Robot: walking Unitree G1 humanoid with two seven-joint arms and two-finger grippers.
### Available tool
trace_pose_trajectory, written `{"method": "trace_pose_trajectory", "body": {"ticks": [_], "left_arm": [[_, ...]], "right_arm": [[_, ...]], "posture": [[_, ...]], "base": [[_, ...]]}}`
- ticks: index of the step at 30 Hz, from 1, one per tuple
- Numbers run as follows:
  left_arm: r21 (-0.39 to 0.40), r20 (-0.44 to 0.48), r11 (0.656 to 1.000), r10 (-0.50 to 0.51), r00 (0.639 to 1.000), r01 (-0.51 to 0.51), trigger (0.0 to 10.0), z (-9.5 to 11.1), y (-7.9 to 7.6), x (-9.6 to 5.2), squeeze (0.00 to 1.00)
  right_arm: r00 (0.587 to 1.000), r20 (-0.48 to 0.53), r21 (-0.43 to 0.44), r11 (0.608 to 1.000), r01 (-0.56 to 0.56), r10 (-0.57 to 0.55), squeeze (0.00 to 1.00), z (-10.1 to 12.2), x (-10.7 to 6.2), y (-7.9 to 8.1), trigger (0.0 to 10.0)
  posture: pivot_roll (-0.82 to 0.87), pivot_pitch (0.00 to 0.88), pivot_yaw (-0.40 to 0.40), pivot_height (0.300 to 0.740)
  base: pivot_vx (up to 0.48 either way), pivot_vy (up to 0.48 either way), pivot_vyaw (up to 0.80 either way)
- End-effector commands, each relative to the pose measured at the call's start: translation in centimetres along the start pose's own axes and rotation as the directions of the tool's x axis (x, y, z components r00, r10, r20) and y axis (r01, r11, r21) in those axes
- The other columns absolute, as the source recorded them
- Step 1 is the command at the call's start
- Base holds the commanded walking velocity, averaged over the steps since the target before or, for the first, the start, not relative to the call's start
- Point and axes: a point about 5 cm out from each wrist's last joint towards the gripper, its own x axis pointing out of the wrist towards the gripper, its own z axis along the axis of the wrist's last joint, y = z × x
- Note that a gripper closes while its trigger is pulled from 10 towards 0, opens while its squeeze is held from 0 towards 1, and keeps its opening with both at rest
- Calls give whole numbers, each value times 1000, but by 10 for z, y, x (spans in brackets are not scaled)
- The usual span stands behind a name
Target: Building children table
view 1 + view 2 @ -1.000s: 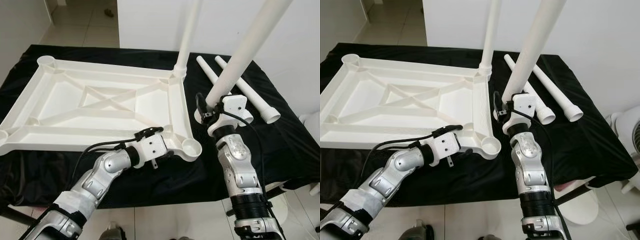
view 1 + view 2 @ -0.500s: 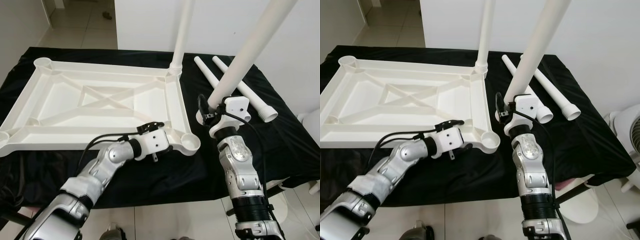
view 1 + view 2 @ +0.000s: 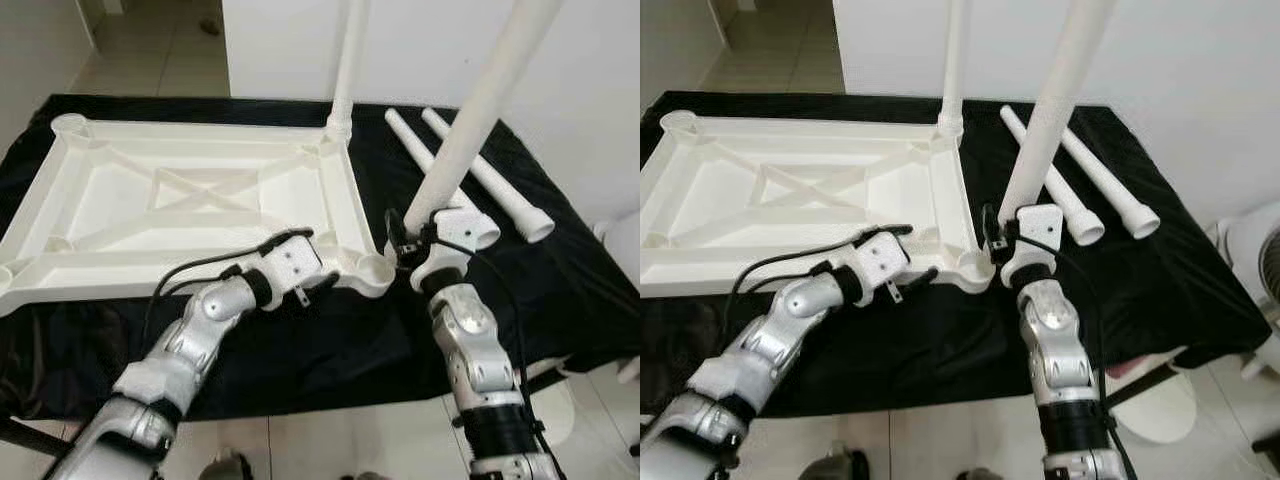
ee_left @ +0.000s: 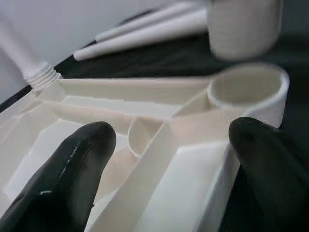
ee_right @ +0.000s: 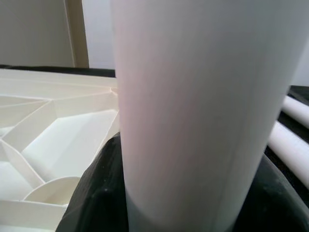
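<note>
Left eye view shows your right gripper [image 3: 425,245] clamped on the tilted leg [image 3: 470,130], its foot just beside the near corner socket [image 3: 375,268], toward your right. Your left gripper [image 3: 310,290] seems to straddle the tabletop [image 3: 120,215] rim, fingers spread.

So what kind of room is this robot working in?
Probably a room in a home: pale floor tiles, a plain white wall, and a table under a black cloth where a white plastic tabletop lies upside down for assembly.

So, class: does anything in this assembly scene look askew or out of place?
Yes. The table leg in the right gripper leans instead of standing upright, its end beside the corner socket, not in it.
</note>
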Motion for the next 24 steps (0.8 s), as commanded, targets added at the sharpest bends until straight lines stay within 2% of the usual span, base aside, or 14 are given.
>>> {"method": "trace_pose_trajectory", "body": {"ticks": [1,5,10,12,17,24], "left_arm": [[-85,34,996,7,999,-4,10000,9,-4,0,0],[-126,52,992,21,998,-14,10000,15,-12,-1,0],[-139,67,990,26,997,-17,10000,17,-20,-6,0],[-174,64,984,42,997,-31,10000,18,-22,-9,0],[-217,62,975,63,996,-48,10000,19,-23,-17,0],[-252,39,966,65,997,-53,10000,26,-15,-34,0]], "right_arm": [[1000,-23,-9,1000,-19,19,0,-4,0,2,10000],[999,-32,-4,999,-34,34,0,-5,4,5,10000],[997,-35,-4,998,-64,64,0,-6,5,9,10000],[997,-37,4,997,-74,74,0,-8,4,11,10000],[994,-58,6,996,-92,92,0,-12,-1,13,10000],[987,-98,-2,992,-127,126,0,-23,-8,15,10000]], "posture": [[64,73,-57,740],[75,68,-68,740],[80,63,-74,740],[74,58,-71,740],[74,58,-73,740],[80,57,-78,740]], "base": [[0,0,0],[0,0,0],[0,0,0],[0,0,0],[0,0,0],[0,0,0]]}}
